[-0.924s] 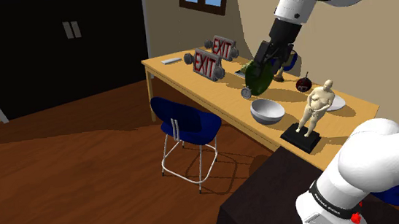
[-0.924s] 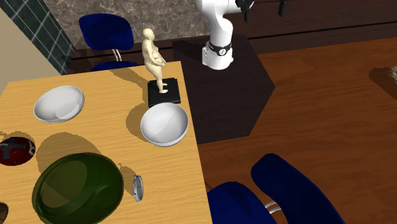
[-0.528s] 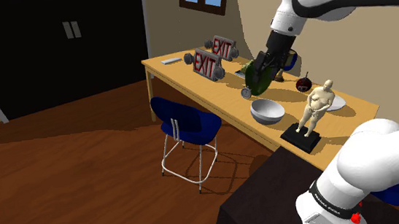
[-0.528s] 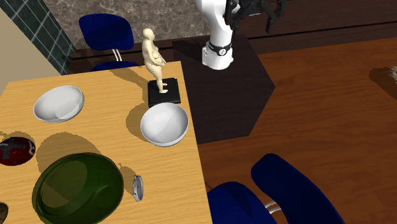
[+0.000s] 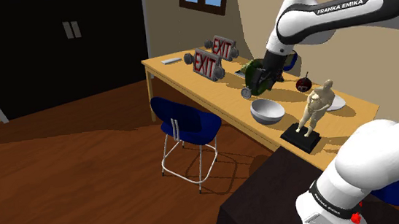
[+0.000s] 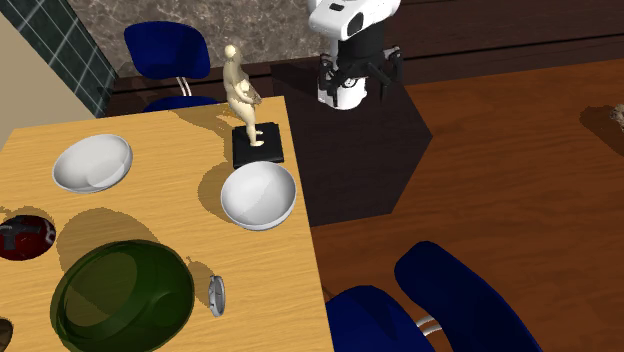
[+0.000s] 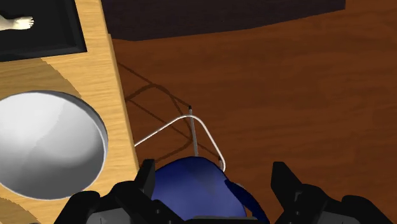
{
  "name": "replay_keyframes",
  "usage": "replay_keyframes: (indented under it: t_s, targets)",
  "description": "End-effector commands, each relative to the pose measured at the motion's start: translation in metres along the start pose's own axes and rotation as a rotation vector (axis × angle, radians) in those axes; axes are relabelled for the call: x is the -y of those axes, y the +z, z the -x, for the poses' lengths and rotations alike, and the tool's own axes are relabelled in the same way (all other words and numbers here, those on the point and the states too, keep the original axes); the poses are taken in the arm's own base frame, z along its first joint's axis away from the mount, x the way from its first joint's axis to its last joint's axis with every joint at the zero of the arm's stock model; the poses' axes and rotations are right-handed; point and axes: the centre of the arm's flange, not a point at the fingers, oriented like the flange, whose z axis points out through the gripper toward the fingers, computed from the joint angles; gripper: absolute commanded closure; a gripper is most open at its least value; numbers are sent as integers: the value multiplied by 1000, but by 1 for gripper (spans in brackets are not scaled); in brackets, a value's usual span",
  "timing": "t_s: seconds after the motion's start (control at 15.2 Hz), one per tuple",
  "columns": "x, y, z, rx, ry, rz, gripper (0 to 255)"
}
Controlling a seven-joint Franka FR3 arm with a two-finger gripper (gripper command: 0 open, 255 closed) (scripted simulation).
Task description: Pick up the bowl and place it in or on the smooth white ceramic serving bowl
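Note:
A white bowl [image 6: 258, 196] sits at the wooden table's [image 6: 165, 140] edge; it is also seen in the wrist view [image 7: 44, 149] and the shoulder view [image 5: 267, 111]. A second white bowl [image 6: 92, 163] lies farther in. Near them rests a large dark green bowl [image 6: 122, 293]. My black gripper [image 7: 215, 181] is open and holds nothing. It hangs high, off the table's edge beside the first white bowl, over a blue chair [image 7: 197, 191] and the floor. The second exterior view shows the gripper [image 6: 360, 72] beyond the figurine, and the shoulder view shows the gripper [image 5: 261, 72] in front of the green bowl.
A tan figurine [image 6: 240, 90] on a black base stands by the edge bowl. A small round clock [image 6: 216, 295] and a dark red object [image 6: 25, 235] lie near the green bowl. Two exit signs [image 5: 207, 61] stand at the table's far end. A blue chair [image 5: 184, 123] is alongside.
The arm has swung down and the open gripper has dropped lower, coming fully into the second exterior view. Nothing on the table has moved.

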Motion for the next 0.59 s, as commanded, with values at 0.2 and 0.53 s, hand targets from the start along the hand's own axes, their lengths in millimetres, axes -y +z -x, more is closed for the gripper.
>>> replay_keyframes:
  t_s: [0.2,0.53]
  targets:
    - [-43,45,-23,7,11,19,0]
    - [-87,89,-44,15,22,36,0]
